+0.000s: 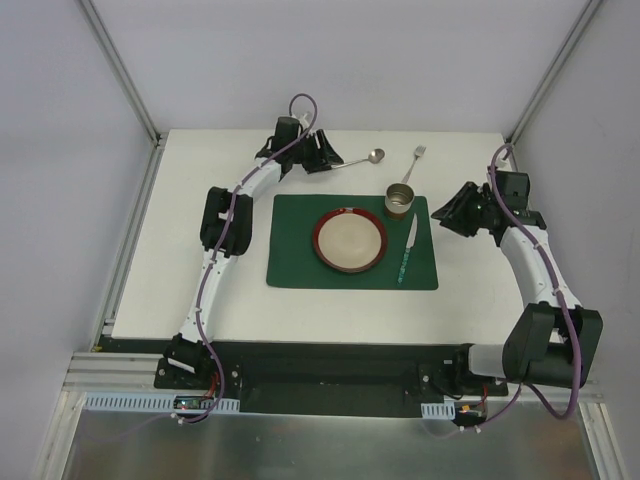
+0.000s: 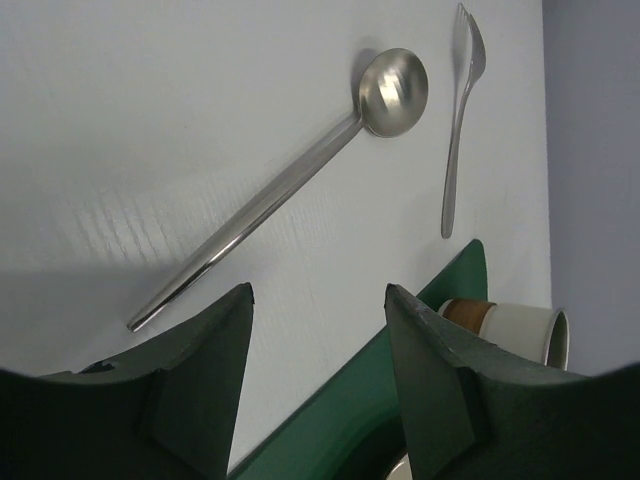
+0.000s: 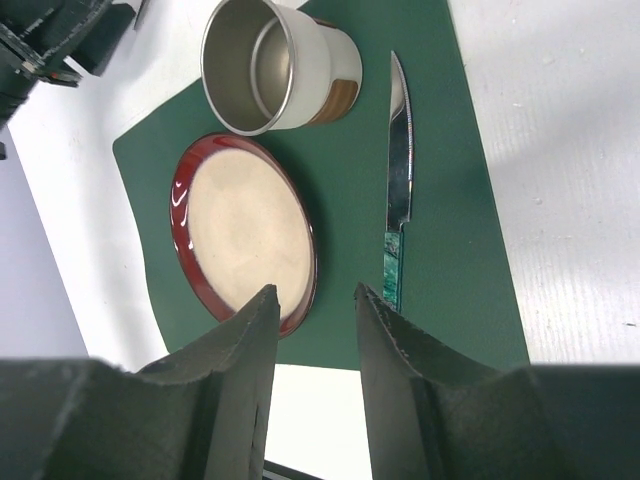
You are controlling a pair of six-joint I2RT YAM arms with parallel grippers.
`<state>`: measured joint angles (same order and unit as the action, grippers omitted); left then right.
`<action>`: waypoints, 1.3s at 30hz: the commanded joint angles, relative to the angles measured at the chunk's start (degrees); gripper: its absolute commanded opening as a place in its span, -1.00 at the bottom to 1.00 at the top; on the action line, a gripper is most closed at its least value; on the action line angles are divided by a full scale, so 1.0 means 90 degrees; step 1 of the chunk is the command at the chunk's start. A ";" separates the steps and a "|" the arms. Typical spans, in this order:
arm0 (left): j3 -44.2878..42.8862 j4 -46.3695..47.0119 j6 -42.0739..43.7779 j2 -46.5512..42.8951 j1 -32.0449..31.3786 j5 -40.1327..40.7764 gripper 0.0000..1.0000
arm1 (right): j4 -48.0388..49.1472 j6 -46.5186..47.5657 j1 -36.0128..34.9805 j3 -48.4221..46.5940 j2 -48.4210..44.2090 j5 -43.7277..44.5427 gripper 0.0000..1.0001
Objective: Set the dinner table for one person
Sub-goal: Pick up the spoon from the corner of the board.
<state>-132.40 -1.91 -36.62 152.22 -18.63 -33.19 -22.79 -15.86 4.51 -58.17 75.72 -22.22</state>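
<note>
The white dinner table (image 1: 200, 270) carries a dark green placemat (image 1: 290, 265). On the mat are a red-rimmed plate (image 1: 349, 241), a metal cup (image 1: 399, 200) and a green-handled knife (image 1: 408, 245) to the right of the plate. A spoon (image 1: 362, 159) and a fork (image 1: 414, 163) lie on the bare table behind the mat. My left gripper (image 1: 325, 152) hovers by the spoon's (image 2: 290, 185) handle end, open and empty (image 2: 318, 290). My right gripper (image 1: 450, 212) stands open and empty (image 3: 315, 290) to the right of the mat, facing the plate (image 3: 245, 230) and knife (image 3: 399, 170).
Metal frame rails (image 1: 130, 230) edge the table, with grey walls behind them. The fork (image 2: 458, 130) lies to the right of the spoon bowl. The cup (image 3: 275, 65) stands at the mat's far right corner. My left arm (image 1: 225, 220) reaches over the table's left side.
</note>
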 commanded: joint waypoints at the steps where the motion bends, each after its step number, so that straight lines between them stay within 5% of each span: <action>1: 0.0656 0.1363 -0.1544 -0.0107 0.0078 -0.0325 0.08 | 0.0110 -0.0035 0.0172 0.0077 -0.0259 -0.0227 -0.23; 5: 0.0912 0.2184 -0.2229 -0.0107 0.0078 -0.0336 0.09 | 0.0120 -0.0035 0.0260 0.0096 -0.0259 -0.0295 -0.23; 20: 0.1430 0.2790 -0.3079 -0.0322 0.0078 0.0767 0.09 | 0.0090 -0.0113 0.0504 0.0116 -0.0513 -0.0383 -0.22; 28: 0.1450 0.3211 -0.3402 -0.0224 0.0078 0.0924 0.10 | 0.0275 -0.0006 0.0466 -0.0723 0.0422 -0.0441 -0.21; 31: 0.1410 0.3181 -0.3363 -0.0253 0.0088 0.0895 0.09 | 0.0607 0.0023 0.0330 -0.1454 0.1356 -0.0578 -0.20; 35: 0.1546 0.3220 -0.3382 -0.0341 0.0137 0.0788 0.09 | -0.0072 0.0511 -0.0129 -0.3677 0.3209 -0.0569 -0.19; 39: 0.2023 0.3347 -0.3266 -0.0634 0.0156 0.0729 0.09 | -0.1723 0.0805 -0.0492 -0.8276 0.5586 -0.0490 -0.18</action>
<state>-117.71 24.88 -66.72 152.35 -17.96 -26.33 -27.09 -12.43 3.46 -102.89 111.35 -25.76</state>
